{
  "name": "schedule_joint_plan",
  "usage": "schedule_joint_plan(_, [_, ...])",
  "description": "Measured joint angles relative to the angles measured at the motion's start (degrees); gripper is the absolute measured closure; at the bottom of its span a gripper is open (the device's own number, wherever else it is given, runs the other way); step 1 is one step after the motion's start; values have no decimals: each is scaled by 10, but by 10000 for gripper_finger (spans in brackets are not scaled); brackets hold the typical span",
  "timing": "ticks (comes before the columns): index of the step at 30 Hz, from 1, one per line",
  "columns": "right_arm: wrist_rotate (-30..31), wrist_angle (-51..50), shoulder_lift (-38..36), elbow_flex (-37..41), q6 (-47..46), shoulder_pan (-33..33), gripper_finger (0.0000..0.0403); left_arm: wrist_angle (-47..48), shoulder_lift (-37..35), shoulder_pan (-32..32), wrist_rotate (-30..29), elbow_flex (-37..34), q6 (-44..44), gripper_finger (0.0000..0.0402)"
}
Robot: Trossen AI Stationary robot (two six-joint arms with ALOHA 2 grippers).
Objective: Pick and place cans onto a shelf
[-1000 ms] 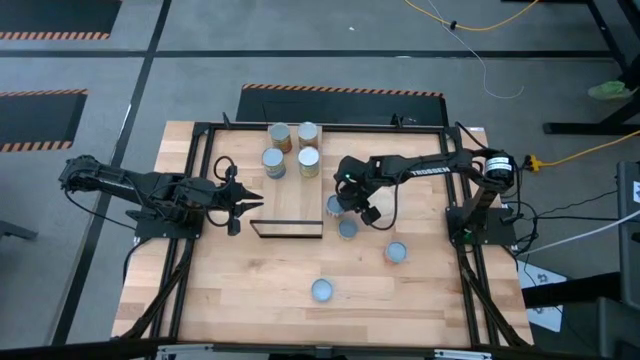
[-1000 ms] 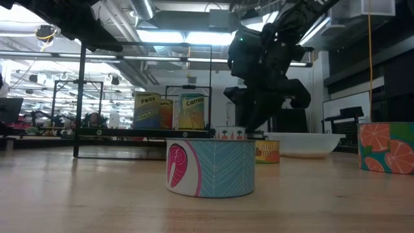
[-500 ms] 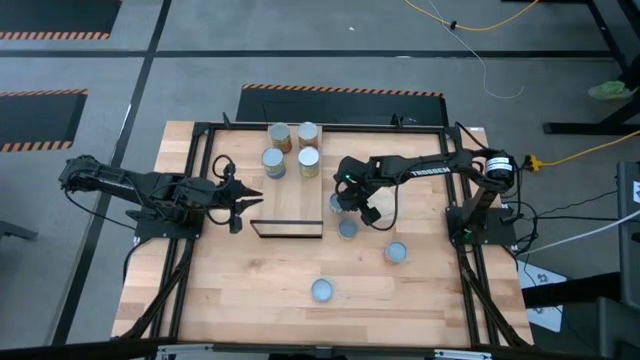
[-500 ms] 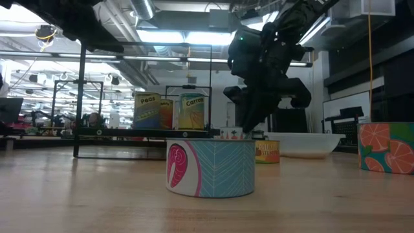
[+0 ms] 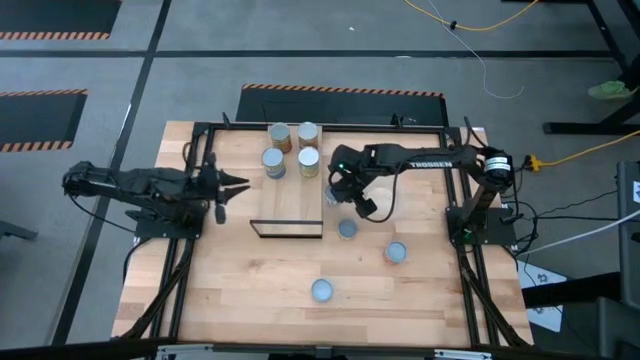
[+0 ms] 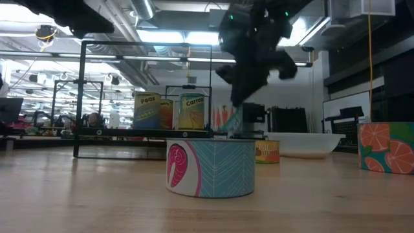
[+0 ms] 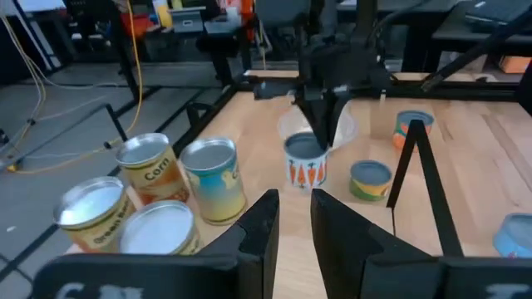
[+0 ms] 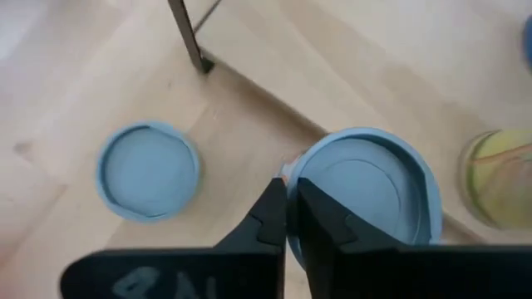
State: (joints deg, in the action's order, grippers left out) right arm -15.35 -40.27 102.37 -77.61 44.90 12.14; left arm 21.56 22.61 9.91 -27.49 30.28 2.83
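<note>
Transfer step. The right gripper (image 5: 335, 193), closed on the rim of a carrot-labelled can (image 7: 305, 159), holds it just beside the shelf (image 5: 290, 195). Next: carry it over the shelf and lower it level. The left gripper (image 5: 222, 187), part-open and empty, waits beside the shelf.

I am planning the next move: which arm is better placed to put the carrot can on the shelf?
The right. The right gripper is shut on the carrot can's rim beside the shelf; the left gripper waits empty farther off.

The right claw (image 5: 333, 196) hides most of the carrot can (image 7: 306, 161) from above.
</note>
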Motion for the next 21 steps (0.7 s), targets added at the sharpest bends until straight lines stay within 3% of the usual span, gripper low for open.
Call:
schedule_joint_plan(9, [-2,-47,-1,-132,-43,0,383,115,-74,0,1,-3,15,337])
schedule_joint_plan(21, [-43,145,22,-149,-48,0,383,-15,-101,0,32,-133,15,337])
